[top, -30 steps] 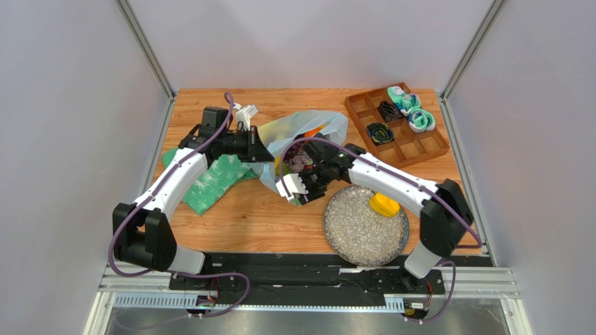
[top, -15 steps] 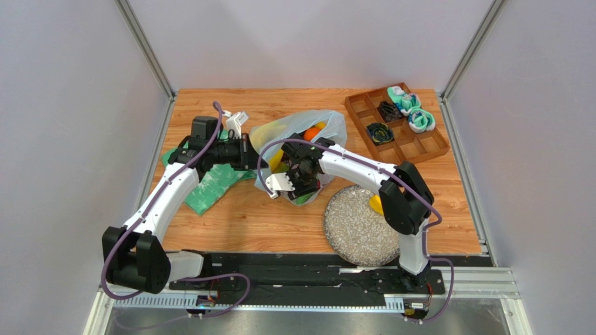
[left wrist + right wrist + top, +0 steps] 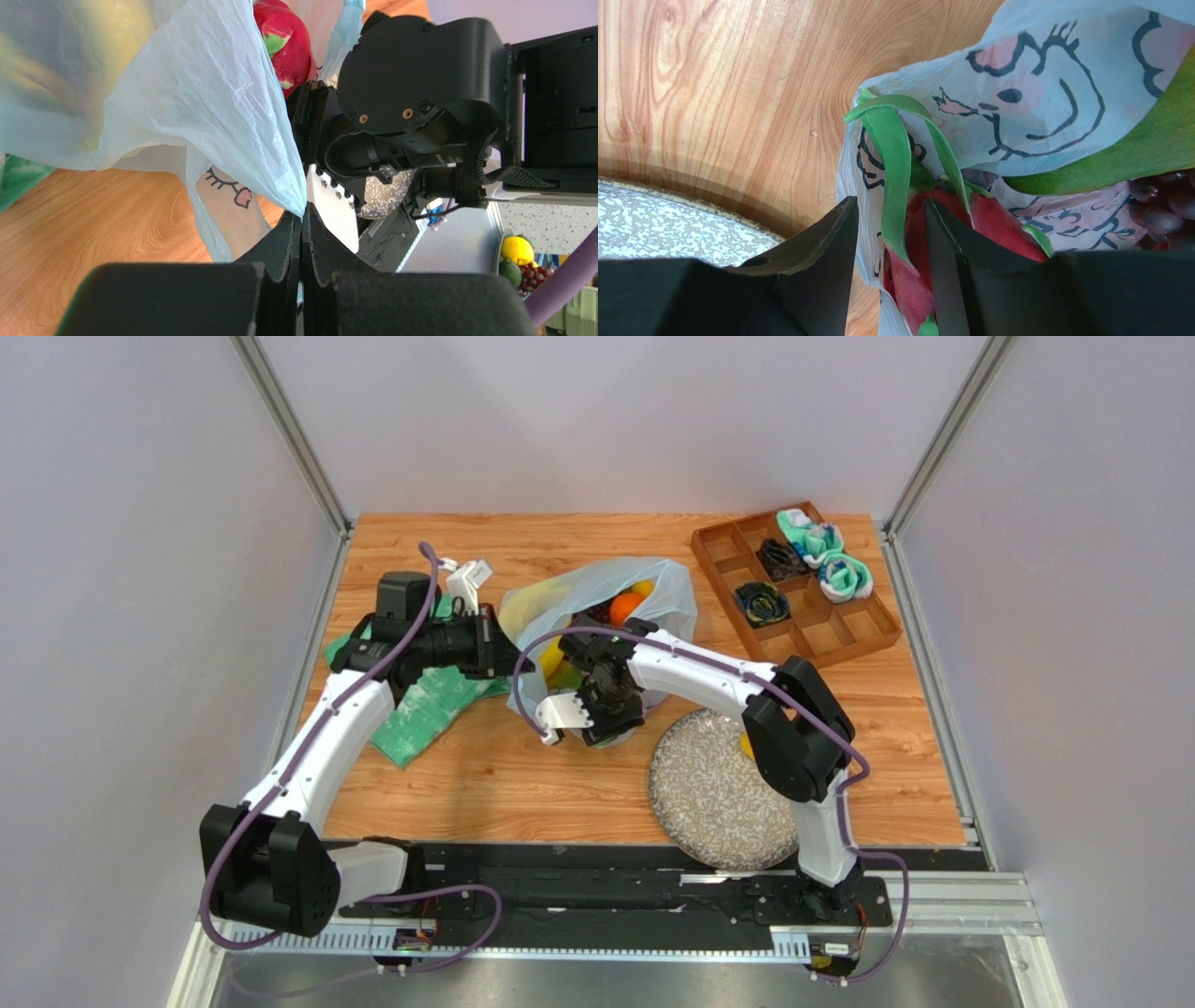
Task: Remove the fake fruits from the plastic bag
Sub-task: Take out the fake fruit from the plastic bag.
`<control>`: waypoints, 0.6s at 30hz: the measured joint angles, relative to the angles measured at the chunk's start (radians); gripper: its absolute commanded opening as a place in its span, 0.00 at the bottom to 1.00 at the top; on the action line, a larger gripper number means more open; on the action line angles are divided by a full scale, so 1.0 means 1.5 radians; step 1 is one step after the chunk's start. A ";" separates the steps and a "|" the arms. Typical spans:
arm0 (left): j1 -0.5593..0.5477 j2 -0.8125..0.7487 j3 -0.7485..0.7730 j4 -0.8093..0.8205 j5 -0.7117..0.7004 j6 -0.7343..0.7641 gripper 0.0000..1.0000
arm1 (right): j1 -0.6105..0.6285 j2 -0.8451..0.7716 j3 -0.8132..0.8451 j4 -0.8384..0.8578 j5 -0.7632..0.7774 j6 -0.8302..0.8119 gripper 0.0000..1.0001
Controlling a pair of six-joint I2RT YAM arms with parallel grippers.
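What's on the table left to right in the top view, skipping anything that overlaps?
green patterned cloth → left gripper, pinching the bag's edge → plastic bag of fake fruits → wooden tray. The right gripper and the speckled plate are left out because they overlap.

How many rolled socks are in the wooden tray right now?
4 visible in the wooden tray: white-teal sock at far edge, black sock beside it, teal sock rightmost, dark teal sock nearest front.
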 measured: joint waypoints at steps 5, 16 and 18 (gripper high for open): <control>0.000 0.000 0.000 0.004 0.000 -0.002 0.00 | 0.006 0.027 0.016 0.001 0.033 0.013 0.18; 0.004 0.000 0.000 0.004 -0.001 -0.001 0.00 | 0.008 0.027 0.022 -0.021 0.038 0.018 0.00; 0.004 0.001 0.001 0.004 -0.001 -0.001 0.00 | 0.007 0.005 0.025 -0.026 0.021 0.016 0.00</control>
